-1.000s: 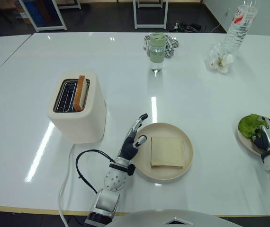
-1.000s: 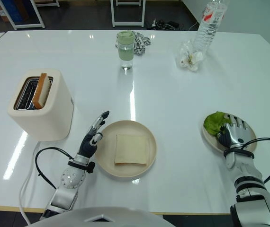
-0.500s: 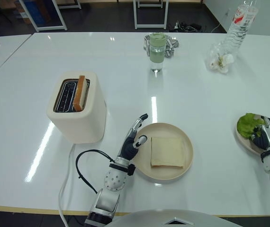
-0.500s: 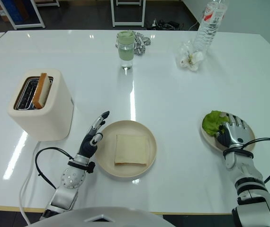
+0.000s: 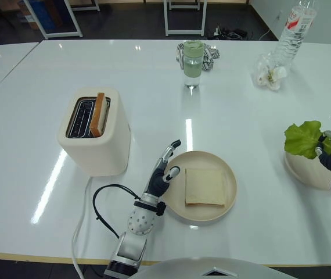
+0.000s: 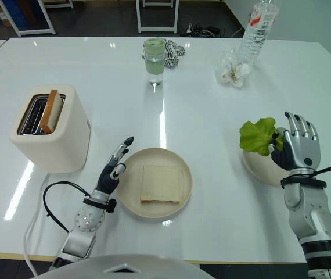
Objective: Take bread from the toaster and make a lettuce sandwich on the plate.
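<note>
Nearest the table's (image 5: 241, 122) front edge: left hand (image 5: 161, 174) is held edge-on above the table just beside the left rim of the plate (image 5: 176, 203), fingers stretched out and fairly flat, holding nothing; a white cord (image 5: 78, 232) runs from the toaster toward the front edge

Plate count: 1 large round plate, plus 1 smaller dish (image 6: 261, 174) to the right, well apart from it

Bread count: 2 slices; slice one (image 5: 204, 186) lies flat on the large plate, a little right of its middle; slice two (image 5: 99, 113) stands upright in the right-hand slot of the toaster (image 5: 99, 151), top edge sticking out

Toaster count: 1, cream-coloured, left of the plate and a little further back

Lettuce count: 1 leaf (image 6: 257, 136); right hand (image 6: 296, 145) grips it at its right edge, some fingers closed on the leaf, the others standing straight up; leaf hangs in the air above the smaller dish, not touching it

Far side of table: 1 jar (image 5: 192, 63) with a green lid, upright; 1 striped cloth (image 5: 210, 55) just behind it; 1 crumpled clear wrapper (image 5: 269, 74) to the right; 1 plastic bottle (image 5: 293, 29) beside the wrapper
</note>
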`<state>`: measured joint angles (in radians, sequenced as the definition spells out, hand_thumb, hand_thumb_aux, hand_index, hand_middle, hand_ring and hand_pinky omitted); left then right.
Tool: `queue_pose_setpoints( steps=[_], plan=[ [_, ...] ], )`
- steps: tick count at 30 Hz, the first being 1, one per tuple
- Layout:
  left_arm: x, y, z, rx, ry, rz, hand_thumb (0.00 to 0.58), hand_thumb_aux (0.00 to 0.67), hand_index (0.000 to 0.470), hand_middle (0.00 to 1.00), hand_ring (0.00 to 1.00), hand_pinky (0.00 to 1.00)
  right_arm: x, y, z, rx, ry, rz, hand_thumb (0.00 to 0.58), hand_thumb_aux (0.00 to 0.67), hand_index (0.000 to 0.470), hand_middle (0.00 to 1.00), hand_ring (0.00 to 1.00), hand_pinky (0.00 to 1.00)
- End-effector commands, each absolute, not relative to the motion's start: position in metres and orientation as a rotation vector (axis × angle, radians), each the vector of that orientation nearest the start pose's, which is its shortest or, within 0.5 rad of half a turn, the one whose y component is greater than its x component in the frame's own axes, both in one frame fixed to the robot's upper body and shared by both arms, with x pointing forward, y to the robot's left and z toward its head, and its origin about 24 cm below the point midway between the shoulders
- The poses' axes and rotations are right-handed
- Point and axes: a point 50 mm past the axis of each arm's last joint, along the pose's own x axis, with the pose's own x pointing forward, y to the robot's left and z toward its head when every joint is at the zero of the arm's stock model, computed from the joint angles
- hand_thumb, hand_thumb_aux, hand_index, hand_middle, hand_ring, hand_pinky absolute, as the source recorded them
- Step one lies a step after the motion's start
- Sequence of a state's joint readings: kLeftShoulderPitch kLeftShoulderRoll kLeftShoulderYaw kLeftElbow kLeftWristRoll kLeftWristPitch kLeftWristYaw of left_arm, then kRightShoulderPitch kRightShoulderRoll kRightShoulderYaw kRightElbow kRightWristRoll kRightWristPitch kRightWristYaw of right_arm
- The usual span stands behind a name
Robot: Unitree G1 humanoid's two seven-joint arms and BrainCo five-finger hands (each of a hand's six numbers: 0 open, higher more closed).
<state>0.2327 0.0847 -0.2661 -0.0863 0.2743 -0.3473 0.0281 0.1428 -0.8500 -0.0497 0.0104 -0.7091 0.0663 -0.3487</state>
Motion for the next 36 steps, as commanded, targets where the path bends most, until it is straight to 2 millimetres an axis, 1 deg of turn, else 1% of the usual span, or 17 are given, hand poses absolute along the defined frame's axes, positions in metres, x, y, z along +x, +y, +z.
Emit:
queue_pose_setpoints(
  steps=[1,4,7,13,19,29,33,36],
  plan=[
    [0.196,0.103,0.037,0.276,-0.206,-0.256,0.000,0.000,0.000,0.00,0.00,0.00,0.220,-0.293,0.119,-1.539,-0.152,-0.265,0.580,0.670,0.470,0.00,0.00,0.00],
    [0.196,0.103,0.036,0.275,-0.206,-0.255,0.000,0.000,0.000,0.00,0.00,0.00,0.217,-0.268,0.125,-1.492,-0.224,-0.199,0.580,0.670,0.470,0.00,0.00,0.00],
    [0.197,0.102,0.036,0.275,-0.207,-0.254,0.000,0.000,0.000,0.00,0.00,0.00,0.214,-0.241,0.123,-1.422,-0.279,-0.109,0.580,0.670,0.470,0.00,0.00,0.00],
    [0.201,0.104,0.036,0.276,-0.209,-0.244,0.000,0.000,0.000,0.00,0.00,0.00,0.208,-0.195,0.104,-1.306,-0.329,0.082,0.580,0.670,0.470,0.00,0.00,0.00],
    [0.204,0.106,0.035,0.276,-0.207,-0.235,0.000,0.000,0.000,0.00,0.00,0.00,0.196,-0.159,0.081,-1.244,-0.333,0.249,0.580,0.670,0.470,0.00,0.00,0.00],
    [0.203,0.105,0.033,0.276,-0.197,-0.238,0.000,0.000,0.000,0.00,0.00,0.00,0.184,-0.127,0.048,-1.185,-0.294,0.418,0.580,0.670,0.470,0.00,0.00,0.00],
    [0.203,0.105,0.032,0.278,-0.194,-0.240,0.000,0.000,0.000,0.00,0.00,0.00,0.187,-0.127,0.040,-1.194,-0.277,0.428,0.580,0.670,0.470,0.00,0.00,0.00],
    [0.203,0.104,0.032,0.278,-0.192,-0.242,0.000,0.000,0.000,0.00,0.00,0.00,0.189,-0.129,0.038,-1.204,-0.267,0.427,0.580,0.670,0.470,0.00,0.00,0.00]
  ],
)
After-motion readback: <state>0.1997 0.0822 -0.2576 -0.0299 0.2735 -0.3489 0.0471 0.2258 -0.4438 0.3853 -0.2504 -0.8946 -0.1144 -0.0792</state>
